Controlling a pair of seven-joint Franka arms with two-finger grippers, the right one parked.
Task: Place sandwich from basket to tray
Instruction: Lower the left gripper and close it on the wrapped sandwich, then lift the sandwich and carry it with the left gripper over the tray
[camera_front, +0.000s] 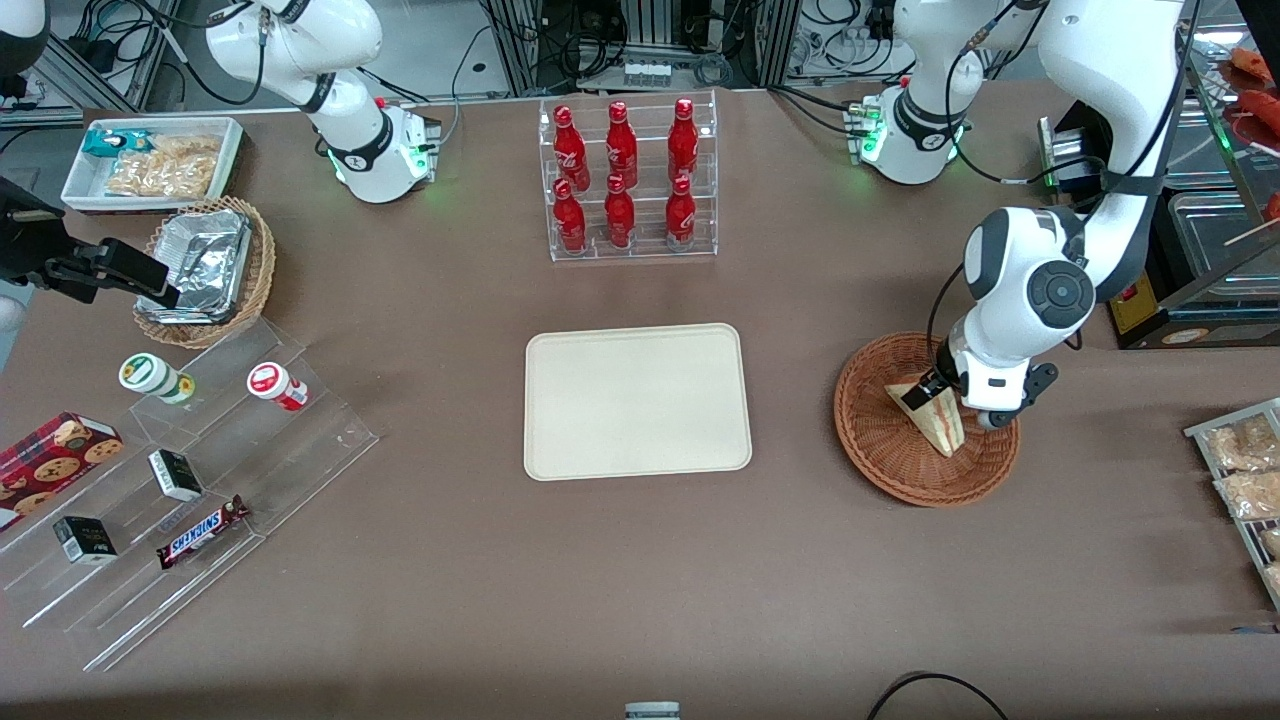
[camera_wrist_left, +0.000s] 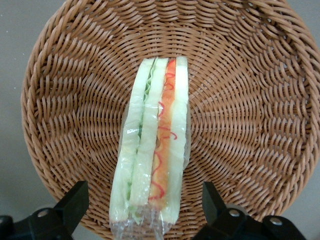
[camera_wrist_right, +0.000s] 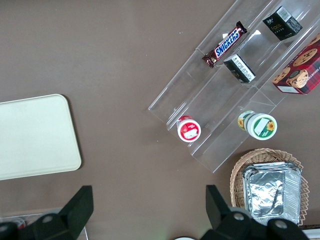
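Here the gripper is held with jaws spread astride the sandwich in the basket; closing, lifting, and carriage to the tray are called for.

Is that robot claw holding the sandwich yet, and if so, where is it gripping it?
Nothing is held yet. The gripper is open, its fingers apart on either side of the sandwich, which lies in the basket.

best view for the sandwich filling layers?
Left wrist view: the sandwich lies cut edge up in the basket, layers clear, between the open end effector fingers. Front view shows it small, partly hidden by the arm. Right wrist view misses it.
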